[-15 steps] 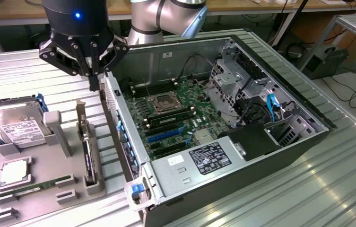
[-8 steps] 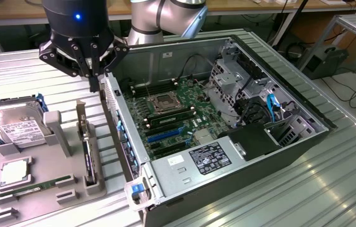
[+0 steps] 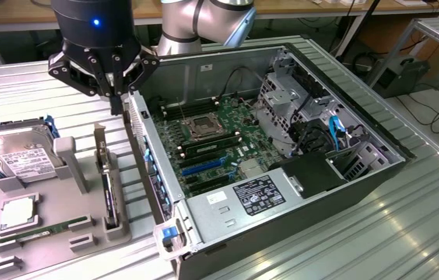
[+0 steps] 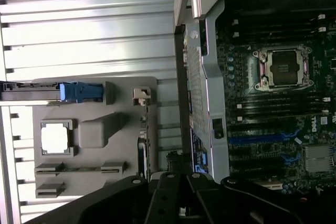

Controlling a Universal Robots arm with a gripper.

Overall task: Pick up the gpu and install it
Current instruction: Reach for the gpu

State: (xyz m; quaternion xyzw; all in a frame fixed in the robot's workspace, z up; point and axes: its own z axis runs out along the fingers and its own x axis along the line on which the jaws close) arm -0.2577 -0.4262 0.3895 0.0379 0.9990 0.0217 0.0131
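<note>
Exterior view: an open computer case (image 3: 359, 186) lies on its side on a ribbed metal desk (image 3: 344, 251), with its circuit board (image 3: 211, 146) facing up.
Gripper place: the black gripper (image 3: 116, 108) hangs outside the case, just beside the top of the case's rear wall (image 3: 147, 169), on the exterior view's left of the case.
Gripper state: clenched, the fingers pressed together with nothing between them.
Gpu: the gpu (image 3: 109, 192) stands on edge in a slot of a grey holder (image 3: 48, 245), outside the case and just beside the rear wall. It runs along that wall, and its silver bracket (image 3: 99, 146) is the end nearer the gripper.
Gpu and gripper: apart, not touching. The bracket end is the part of the holder's load nearest the gripper.
Holder: lies flat on the desk beside the case, on the exterior view's left of it.
Other parts in the holder: a hard drive (image 3: 21, 157) with a white label, a square silver chip (image 3: 18, 213) and a long green memory stick (image 3: 44, 228), all farther from the case than the gpu.
Inside the case: a processor socket (image 3: 203, 125) and blue card slots (image 3: 203, 166) on the circuit board, and a silver box (image 3: 235, 201) with a label at the near end.
Wrist view: the case's rear wall runs between the holder and the circuit board. The gpu shows edge-on as a thin dark strip just outside that wall.
Arm: a grey arm (image 3: 203, 23) rises behind the case.
</note>
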